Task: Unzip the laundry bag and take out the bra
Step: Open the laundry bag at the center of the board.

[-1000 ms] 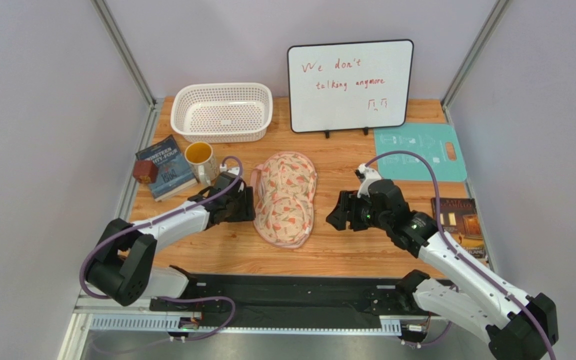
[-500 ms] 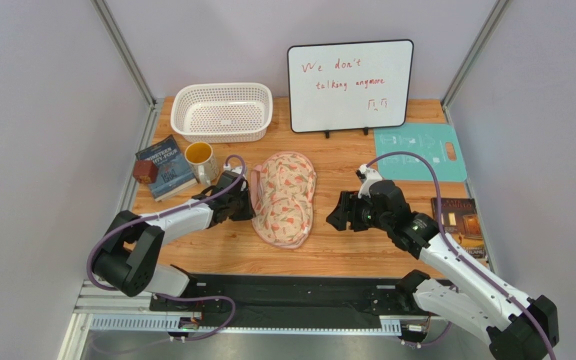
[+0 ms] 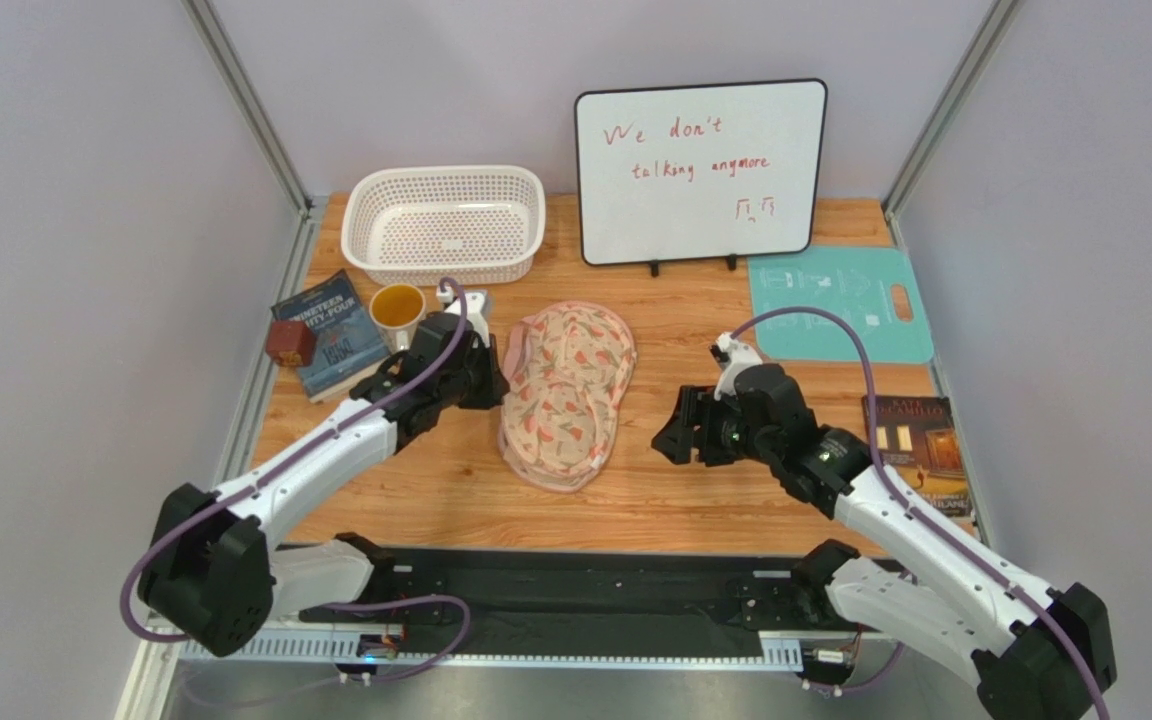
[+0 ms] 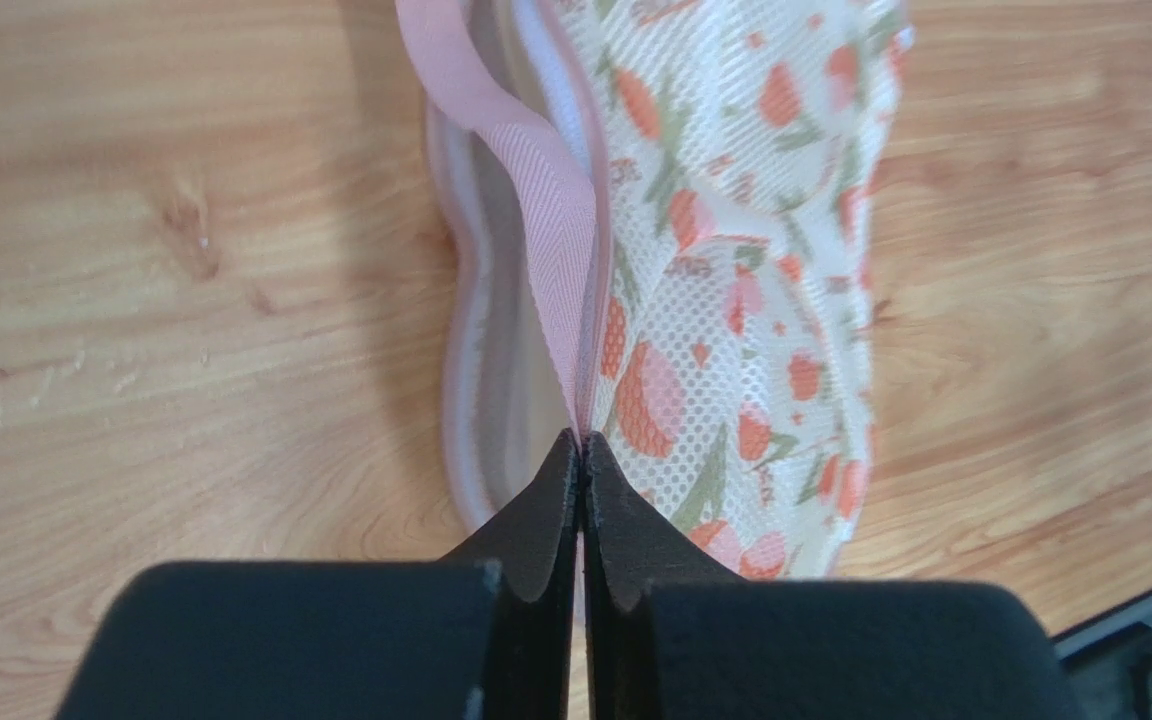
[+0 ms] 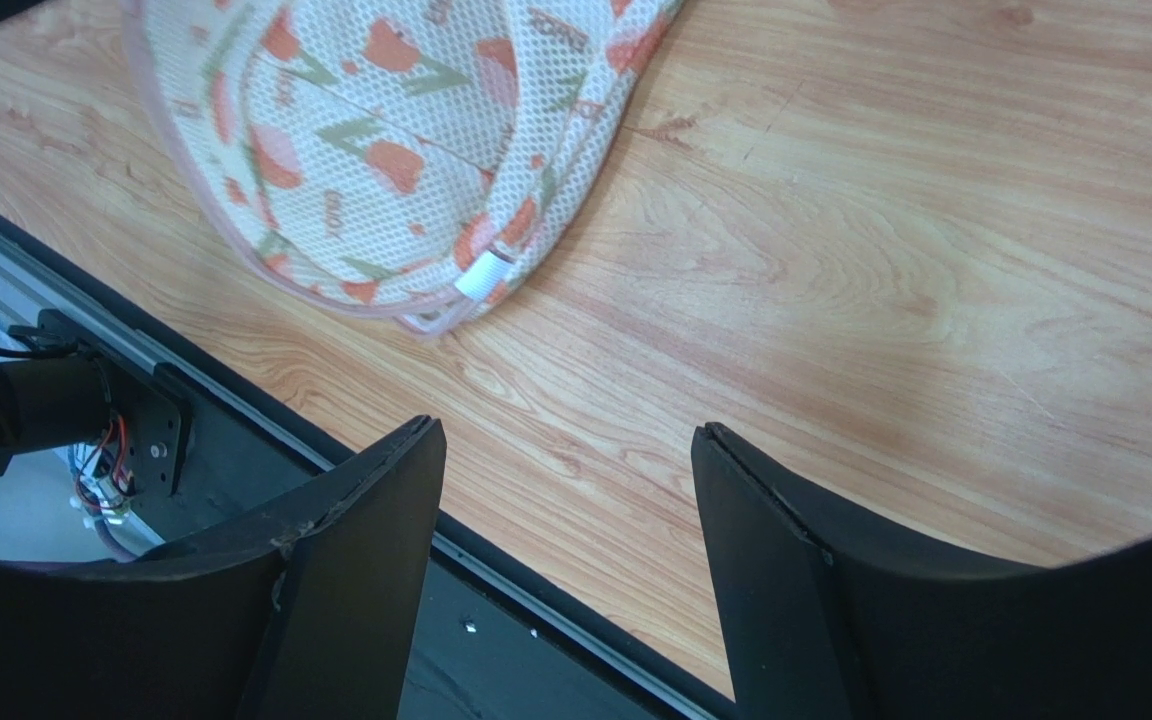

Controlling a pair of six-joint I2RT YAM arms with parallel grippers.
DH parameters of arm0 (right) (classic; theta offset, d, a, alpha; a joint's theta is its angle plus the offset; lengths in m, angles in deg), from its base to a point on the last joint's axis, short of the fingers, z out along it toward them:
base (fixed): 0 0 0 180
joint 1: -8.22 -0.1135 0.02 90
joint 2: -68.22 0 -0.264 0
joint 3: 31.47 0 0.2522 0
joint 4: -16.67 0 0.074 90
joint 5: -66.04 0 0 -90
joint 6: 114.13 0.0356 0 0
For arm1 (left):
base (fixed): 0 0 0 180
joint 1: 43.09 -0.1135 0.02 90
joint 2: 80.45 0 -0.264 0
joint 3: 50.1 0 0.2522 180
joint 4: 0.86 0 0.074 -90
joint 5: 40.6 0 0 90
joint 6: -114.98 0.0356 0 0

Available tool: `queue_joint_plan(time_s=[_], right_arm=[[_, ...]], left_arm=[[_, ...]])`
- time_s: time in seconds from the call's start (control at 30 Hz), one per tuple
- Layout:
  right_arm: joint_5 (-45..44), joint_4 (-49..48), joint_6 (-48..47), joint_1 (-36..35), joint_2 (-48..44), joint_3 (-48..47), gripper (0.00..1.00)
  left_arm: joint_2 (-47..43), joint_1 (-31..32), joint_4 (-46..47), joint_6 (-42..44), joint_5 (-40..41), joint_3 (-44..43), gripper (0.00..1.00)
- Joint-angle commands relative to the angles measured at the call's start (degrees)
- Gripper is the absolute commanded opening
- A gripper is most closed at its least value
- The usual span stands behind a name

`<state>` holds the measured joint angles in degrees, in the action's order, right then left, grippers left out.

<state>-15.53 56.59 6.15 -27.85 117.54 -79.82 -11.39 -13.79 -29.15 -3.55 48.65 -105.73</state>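
left gripper meets the left edge of the laundry bag, mid-table, seen from above. left wrist: its jaws pinch the pink strap (tips pressed together). right wrist: right gripper spread wide, near the bag, not touching.

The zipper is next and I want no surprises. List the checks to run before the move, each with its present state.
1. Left gripper shut on the strap: ok.
2. Right gripper open, with nothing between its fingers: ok.
3. Bag lies on the table, between the two grippers: ok.
4. White tab at the bag's near edge is unobstructed in the right wrist view: ok. Whether it is the zipper pull: cannot tell.
5. Bag opened: not ok, no gap shows.
6. Bra in sight: not ok, none shows.
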Motion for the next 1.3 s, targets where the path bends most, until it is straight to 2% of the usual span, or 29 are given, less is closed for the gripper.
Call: queue_joint_plan(time_s=[0.0,0.23,0.5,0.7,0.93,1.27], right_arm=[[-0.7,-4.4,2.2,0.1,0.9,1.5,0.68],[-4.2,-3.7,4.2,0.1,-0.3,1.5,0.68],[-10.9,0.5,6.2,0.1,-4.5,0.4,0.68],[-12.5,2.1,6.5,0.2,-6.3,1.1,0.69],[-12.4,2.1,6.0,0.1,-6.1,1.9,0.69],[-9.3,-3.1,3.2,0.1,-11.2,4.9,0.70]], left_arm=[[-3.5,2.4,-4.0,5.1,0.7,-4.9,0.00],[-3.1,11.8,-4.3,9.7,4.7,-8.6,0.00],[3.9,19.1,-4.0,11.8,7.5,-14.1,0.00],[9.1,24.4,-6.7,14.0,12.1,-20.0,0.00],[10.0,27.0,-8.3,16.8,16.6,-22.5,0.00],[13.4,29.1,-9.3,21.4,14.4,-29.5,0.00]])
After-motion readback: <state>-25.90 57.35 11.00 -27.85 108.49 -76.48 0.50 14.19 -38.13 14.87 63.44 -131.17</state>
